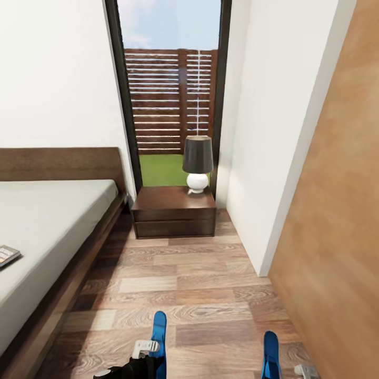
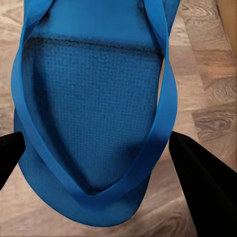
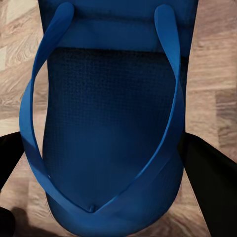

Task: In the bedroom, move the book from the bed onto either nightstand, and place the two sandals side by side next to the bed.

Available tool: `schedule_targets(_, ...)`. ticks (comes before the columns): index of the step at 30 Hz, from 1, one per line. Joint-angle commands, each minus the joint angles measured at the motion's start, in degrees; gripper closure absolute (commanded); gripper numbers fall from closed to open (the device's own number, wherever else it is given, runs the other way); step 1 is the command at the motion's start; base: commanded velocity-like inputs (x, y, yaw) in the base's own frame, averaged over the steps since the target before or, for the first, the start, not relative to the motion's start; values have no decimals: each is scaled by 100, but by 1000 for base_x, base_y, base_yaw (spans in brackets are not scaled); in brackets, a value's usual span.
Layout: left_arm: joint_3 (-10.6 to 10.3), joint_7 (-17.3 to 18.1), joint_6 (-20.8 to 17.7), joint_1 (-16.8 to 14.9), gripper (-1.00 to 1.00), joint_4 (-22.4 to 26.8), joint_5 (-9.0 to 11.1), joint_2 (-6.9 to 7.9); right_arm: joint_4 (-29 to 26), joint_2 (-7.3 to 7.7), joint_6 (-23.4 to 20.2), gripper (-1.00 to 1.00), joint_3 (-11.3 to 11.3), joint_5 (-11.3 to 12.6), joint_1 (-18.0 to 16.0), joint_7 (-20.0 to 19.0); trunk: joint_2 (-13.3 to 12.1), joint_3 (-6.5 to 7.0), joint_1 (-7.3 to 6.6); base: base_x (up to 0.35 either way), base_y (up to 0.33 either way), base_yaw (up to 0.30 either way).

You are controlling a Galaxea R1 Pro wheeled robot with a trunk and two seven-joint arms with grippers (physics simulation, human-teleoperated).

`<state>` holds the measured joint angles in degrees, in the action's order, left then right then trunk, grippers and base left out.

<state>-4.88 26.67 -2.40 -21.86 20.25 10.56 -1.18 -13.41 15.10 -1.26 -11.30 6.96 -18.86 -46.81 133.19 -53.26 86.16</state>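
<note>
I see even, bright daylight from the tall window (image 1: 171, 105), soft shadow along the bed (image 1: 63, 252), slightly blurred, stretched picture edges.

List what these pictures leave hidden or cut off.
- Book: head view, cut by the left edge; cover too small to read.
- Bed: head view, its far side runs off the left edge.
- Left sandal and right sandal: head view, lower parts cut by the bottom edge.
- Left end effector and right end effector: wrist views, the fingertips show at both sides of the sandals, but contact is unclear.
</note>
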Motion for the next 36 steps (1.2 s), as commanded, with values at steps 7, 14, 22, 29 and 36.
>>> schedule_targets(7, -31, -4, -23, -2, 100, 4, 60, 4, 5, 2, -15, 100, 5, 51, -3, -21, 2, -5, 2, 323, 0, 0)
schedule_targets(14, -31, -4, -23, -2, 100, 5, 60, 4, 5, 2, -15, 100, 5, 51, -3, -21, 2, -5, 2, 323, 0, 0)
schedule_targets(22, -31, -4, -23, -2, 100, 5, 60, 10, 5, 2, -15, 100, 5, 51, -3, -21, 2, -5, 2, 323, 0, 0)
schedule_targets(29, -31, -4, -23, -2, 100, 5, 60, 6, 5, 2, -15, 100, 5, 51, -3, -21, 2, -5, 2, 323, 0, 0)
schedule_targets(36, -31, -4, -23, -2, 100, 5, 60, 4, 5, 2, -15, 100, 5, 51, -3, -21, 2, -5, 2, 323, 0, 0)
